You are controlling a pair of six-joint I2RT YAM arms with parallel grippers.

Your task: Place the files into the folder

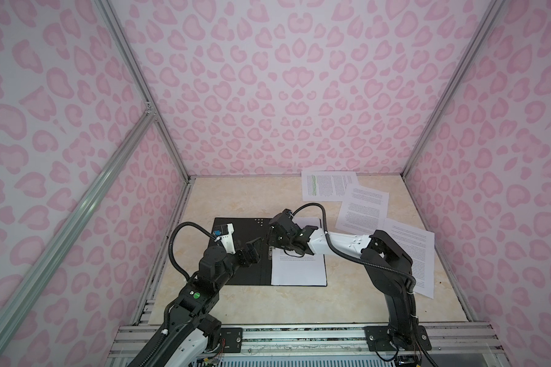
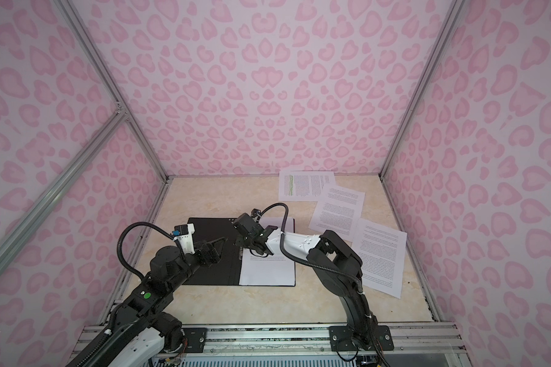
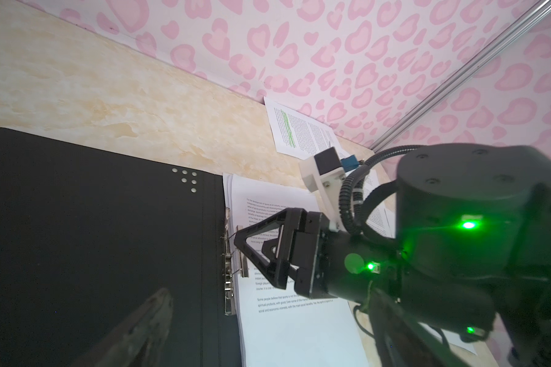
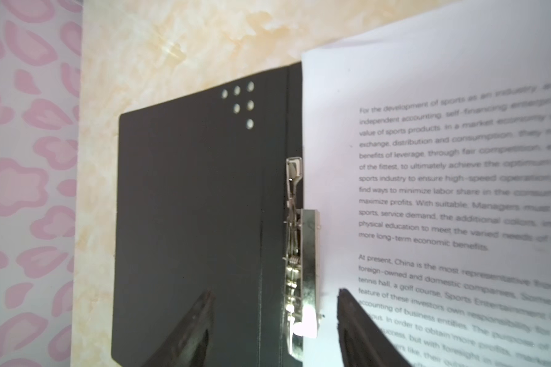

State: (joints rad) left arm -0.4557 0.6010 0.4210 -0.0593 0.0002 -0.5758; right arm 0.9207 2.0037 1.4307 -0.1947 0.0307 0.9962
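My right gripper (image 4: 275, 290) has its jaws spread either side of the clip (image 4: 309, 254); the left gripper (image 1: 252, 251) hangs spread and empty. If I bump that clip, the pages (image 4: 458, 190) could slip from the folder (image 1: 248, 230).

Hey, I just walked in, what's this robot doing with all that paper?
The robot is filling a folder that lies open flat, black inside up. A stack of sheets already lies on its right half, the metal clip over their inner edge. The right gripper hangs over that clip, jaws open either side of it, holding nothing. The left gripper hovers open over the folder's bare left half. Three loose sheets lie on the table further right, not yet filed.
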